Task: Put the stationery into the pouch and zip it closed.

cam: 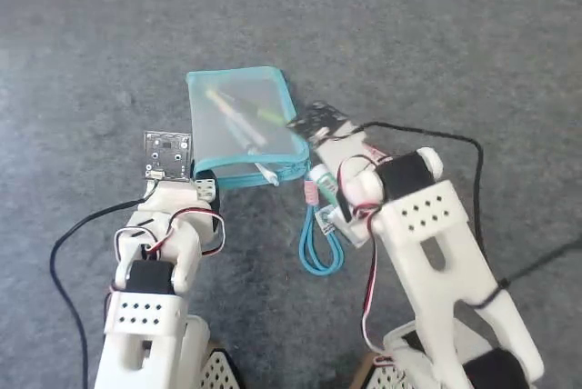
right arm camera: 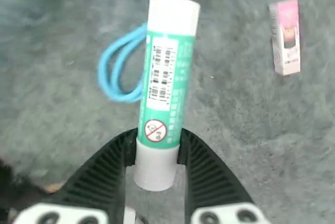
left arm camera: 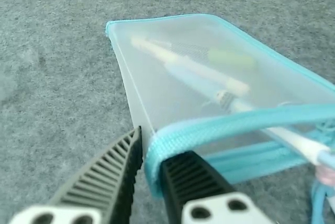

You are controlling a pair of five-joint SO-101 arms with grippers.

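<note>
A translucent pouch point(cam: 238, 121) with a teal zipper lies at the table's middle, with pens point(cam: 244, 118) inside and one white pen point(cam: 266, 173) poking out of the open near edge. My left gripper point(left arm camera: 151, 153) is shut on the zipper edge of the pouch point(left arm camera: 183, 82) at its near left corner; in the high view the left gripper point(cam: 207, 187) sits at that corner. My right gripper point(right arm camera: 157, 137) is shut on the white end of a green-and-white glue stick point(right arm camera: 166, 77). In the high view the right gripper point(cam: 326, 191) holds the glue stick point(cam: 319, 180) just right of the pouch opening.
A blue cord loop point(cam: 320, 245) lies on the grey carpet below the right gripper, and the same cord loop point(right arm camera: 119, 72) lies beside the glue stick. A small pink-and-white eraser point(right arm camera: 285, 38) lies nearby. Black cables trail from both arms.
</note>
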